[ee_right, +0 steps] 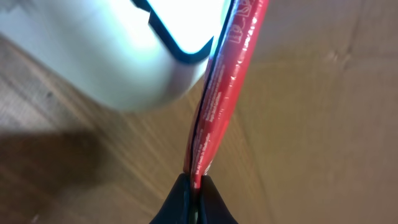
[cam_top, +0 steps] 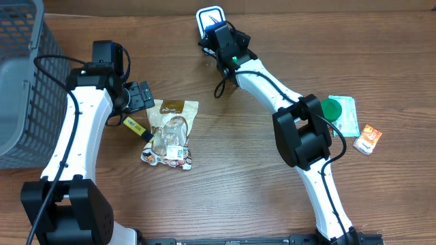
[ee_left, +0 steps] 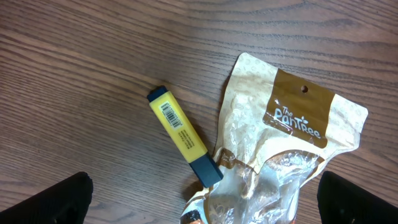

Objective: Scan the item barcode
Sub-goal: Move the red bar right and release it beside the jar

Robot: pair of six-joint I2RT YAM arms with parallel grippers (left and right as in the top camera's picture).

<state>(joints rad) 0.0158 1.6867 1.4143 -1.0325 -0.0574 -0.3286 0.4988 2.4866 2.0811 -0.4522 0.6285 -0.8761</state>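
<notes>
Overhead: my R arm is reaching to the far edge of the brown wood-grain table [cam_top: 225, 170], with the right gripper [cam_top: 216, 30] sitting right at the white block-shaped scanner with the blue-lit rim [cam_top: 208, 15]. The item itself is hiding under the wrist here. My left gripper [cam_top: 144, 96] is hovering just beside the tan-and-clear plastic snack pouch [cam_top: 172, 129] and over the yellow plastic highlighter with the dark blue cap [cam_top: 135, 126]. The grey mesh basket [cam_top: 20, 82] is sitting at the L edge.

L wrist: the jaws are standing wide apart and gripping nothing; the pouch and highlighter are lying flat below, w/ the cap touching the pouch edge.

R wrist: I'm pinching the thin red glossy packet [ee_right: 224, 93] tight at its bottom edge, holding it upright and edge-on to the cam, just beside the scanner's black-framed window.

Progress, my read: pickup and carry are done and presenting is happening now. I can't tell whether the barcode is facing the window or whether a read has registered. The other items are lying unscanned.
</notes>
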